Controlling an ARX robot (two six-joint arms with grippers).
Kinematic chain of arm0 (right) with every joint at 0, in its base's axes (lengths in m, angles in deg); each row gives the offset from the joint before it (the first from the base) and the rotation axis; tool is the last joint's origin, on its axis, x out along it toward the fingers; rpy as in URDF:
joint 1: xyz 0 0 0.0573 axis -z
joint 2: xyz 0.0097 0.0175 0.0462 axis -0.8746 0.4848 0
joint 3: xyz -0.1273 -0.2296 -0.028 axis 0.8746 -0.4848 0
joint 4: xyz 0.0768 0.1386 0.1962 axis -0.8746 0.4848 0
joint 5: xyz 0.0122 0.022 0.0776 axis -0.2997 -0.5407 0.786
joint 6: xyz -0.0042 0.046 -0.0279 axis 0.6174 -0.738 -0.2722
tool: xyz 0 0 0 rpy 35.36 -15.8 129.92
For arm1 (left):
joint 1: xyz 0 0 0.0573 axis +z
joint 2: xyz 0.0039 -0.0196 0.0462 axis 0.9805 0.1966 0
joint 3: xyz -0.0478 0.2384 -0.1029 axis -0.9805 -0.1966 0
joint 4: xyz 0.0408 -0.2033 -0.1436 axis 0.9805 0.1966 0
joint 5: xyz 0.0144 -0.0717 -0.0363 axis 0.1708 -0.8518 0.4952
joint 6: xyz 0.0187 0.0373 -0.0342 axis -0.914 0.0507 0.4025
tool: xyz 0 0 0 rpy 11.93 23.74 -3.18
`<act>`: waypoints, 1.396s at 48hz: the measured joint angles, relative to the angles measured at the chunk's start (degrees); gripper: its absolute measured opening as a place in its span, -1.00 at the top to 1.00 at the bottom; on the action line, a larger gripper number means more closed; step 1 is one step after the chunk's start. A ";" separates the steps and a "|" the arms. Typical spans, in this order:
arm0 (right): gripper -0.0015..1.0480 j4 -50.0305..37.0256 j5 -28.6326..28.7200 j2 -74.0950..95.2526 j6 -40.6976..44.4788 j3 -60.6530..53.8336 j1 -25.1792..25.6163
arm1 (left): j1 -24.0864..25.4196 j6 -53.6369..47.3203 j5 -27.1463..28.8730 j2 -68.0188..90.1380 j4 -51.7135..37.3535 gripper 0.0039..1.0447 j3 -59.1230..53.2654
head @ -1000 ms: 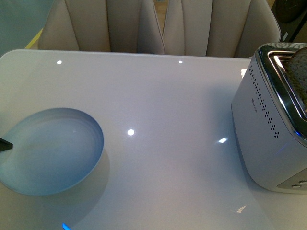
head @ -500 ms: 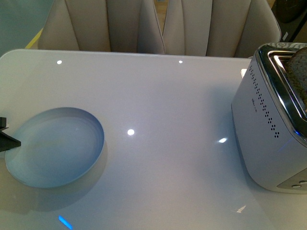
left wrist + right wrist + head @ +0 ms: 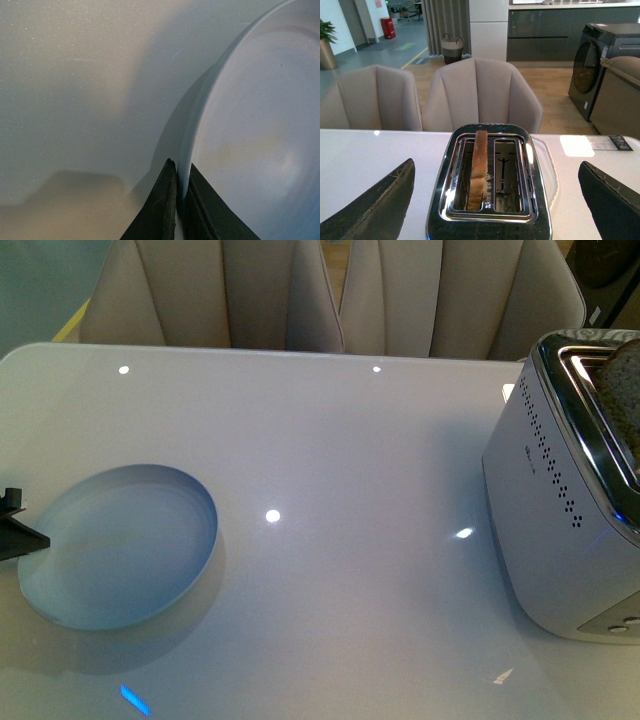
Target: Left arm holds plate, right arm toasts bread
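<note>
Right wrist view gives me the bread (image 3: 479, 167) standing on edge in one toaster (image 3: 490, 210) slot, its long axis along the slot; the other slot is vacant, and my right gripper (image 3: 492, 200) gapes wide above. My left gripper (image 3: 180, 200) pinches the tilted plate (image 3: 120, 545) by its rim.

I see open table (image 3: 350, 440) between the plate (image 3: 120, 550) at my left and the toaster (image 3: 560, 530) at my right. Bread (image 3: 479, 167) stands in 1 of its 2 slots; the other is free. Chairs (image 3: 330, 295) line the far edge.
</note>
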 joint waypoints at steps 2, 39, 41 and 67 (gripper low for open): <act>-0.83 0.00 0.00 0.00 0.00 0.00 0.00 | 0.00 0.00 0.00 0.02 0.00 0.94 0.00; -0.83 0.00 0.00 0.00 0.00 0.00 0.00 | -0.33 5.95 1.57 -1.44 -18.16 -0.86 -6.45; -0.83 0.00 0.00 0.00 0.00 0.00 0.00 | -0.57 8.72 2.01 -3.50 -24.79 -0.86 -9.77; -0.83 0.00 0.00 0.00 0.00 0.00 0.00 | -9.66 16.35 11.04 -40.00 -29.51 -0.86 -23.58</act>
